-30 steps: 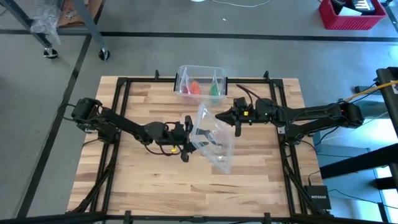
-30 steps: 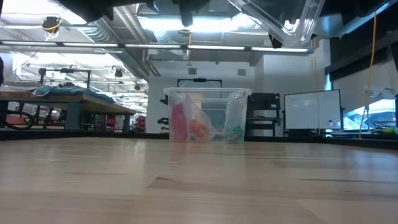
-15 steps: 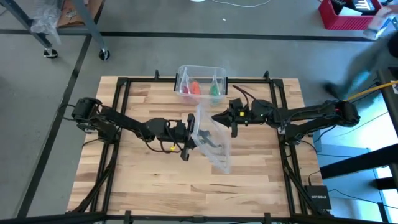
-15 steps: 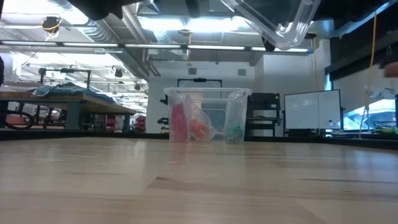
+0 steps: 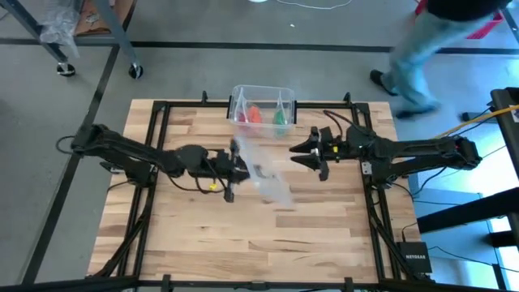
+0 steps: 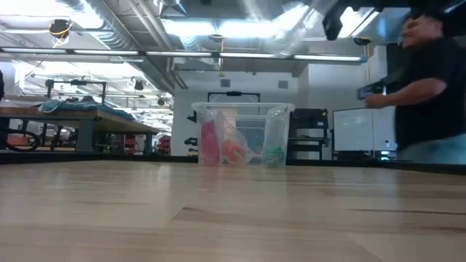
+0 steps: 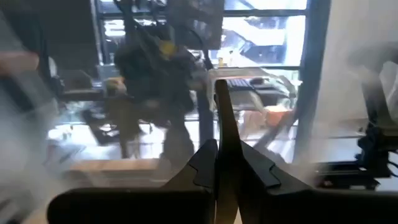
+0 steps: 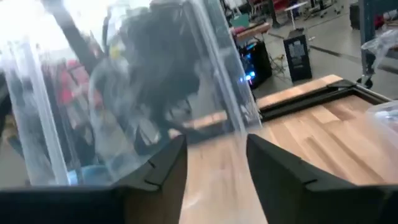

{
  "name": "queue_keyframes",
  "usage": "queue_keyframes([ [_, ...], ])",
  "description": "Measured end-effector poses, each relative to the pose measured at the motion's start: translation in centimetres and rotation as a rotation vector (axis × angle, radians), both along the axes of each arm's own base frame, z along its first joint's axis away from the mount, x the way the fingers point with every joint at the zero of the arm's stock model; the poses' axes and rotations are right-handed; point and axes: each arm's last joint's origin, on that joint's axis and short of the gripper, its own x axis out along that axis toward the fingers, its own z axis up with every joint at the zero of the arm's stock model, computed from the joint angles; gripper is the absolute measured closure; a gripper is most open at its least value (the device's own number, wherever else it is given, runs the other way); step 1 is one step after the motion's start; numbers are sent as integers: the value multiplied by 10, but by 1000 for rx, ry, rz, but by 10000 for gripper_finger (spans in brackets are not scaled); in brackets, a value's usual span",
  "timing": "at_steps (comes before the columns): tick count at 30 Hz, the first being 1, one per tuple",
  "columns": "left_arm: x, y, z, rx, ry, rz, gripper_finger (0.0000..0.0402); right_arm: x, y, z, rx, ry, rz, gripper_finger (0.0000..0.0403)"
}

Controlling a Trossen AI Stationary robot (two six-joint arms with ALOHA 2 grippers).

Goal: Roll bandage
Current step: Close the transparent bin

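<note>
A clear lid (image 5: 268, 182) is pinched between the closed fingers of the left gripper (image 5: 237, 170) at mid-frame. The right gripper (image 5: 302, 154), its fingers spread, is held just right of it. A clear box (image 5: 261, 105) at upper centre holds the green bandage (image 5: 280, 118). A person (image 5: 430, 49) is seen at upper right.

Clear plastic lid (image 5: 263, 174), see-through, at the black left gripper (image 5: 236, 168). Clear box (image 5: 261, 109) beyond the black right gripper (image 5: 304, 154): red, orange, green contents. Table (image 5: 186, 235): pale wood planks, black frame.
</note>
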Motion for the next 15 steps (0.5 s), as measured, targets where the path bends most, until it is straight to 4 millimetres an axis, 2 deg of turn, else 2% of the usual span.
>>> queue_keyframes([
  [7, -35, 30, 36, 24, 172, 95, 380, -27, 0, -4, -62, 155, -65, 222],
  [12, -47, 56, 70, 35, 338, 206, 381, -37, -3, -11, -122, 261, -179, 222],
  [15, -50, 68, 86, 20, 406, 254, 380, -38, -4, -16, -144, 303, -185, 222],
])
